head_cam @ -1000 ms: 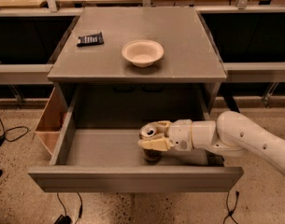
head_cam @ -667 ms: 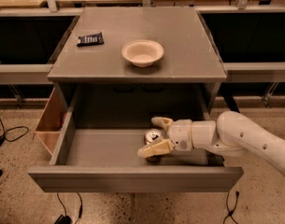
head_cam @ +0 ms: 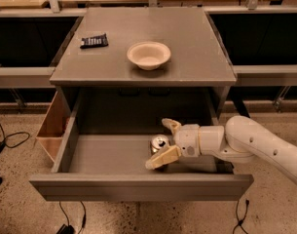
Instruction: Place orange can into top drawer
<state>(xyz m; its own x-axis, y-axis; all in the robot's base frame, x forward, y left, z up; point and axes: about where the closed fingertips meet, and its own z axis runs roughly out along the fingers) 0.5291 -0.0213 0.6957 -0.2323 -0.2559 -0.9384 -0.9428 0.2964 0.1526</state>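
The top drawer (head_cam: 138, 187) of the grey cabinet is pulled fully open. The orange can (head_cam: 159, 143) stands upright on the drawer floor, right of the middle, with its silver top showing. My gripper (head_cam: 165, 141) reaches into the drawer from the right and is open. One tan finger (head_cam: 170, 125) is behind the can and the other (head_cam: 162, 158) is in front of it. The can sits in the gap between them and neither finger presses on it.
A white bowl (head_cam: 148, 55) and a small black object (head_cam: 94, 41) lie on the cabinet top (head_cam: 196, 43). A tan wooden box (head_cam: 51, 126) hangs beside the drawer's left wall. Cables (head_cam: 7, 140) run on the floor at left. My white arm (head_cam: 255, 143) crosses the drawer's right side.
One second ago the fingers were already open at the can. They have since spread a little wider, and the can stands on the drawer floor.
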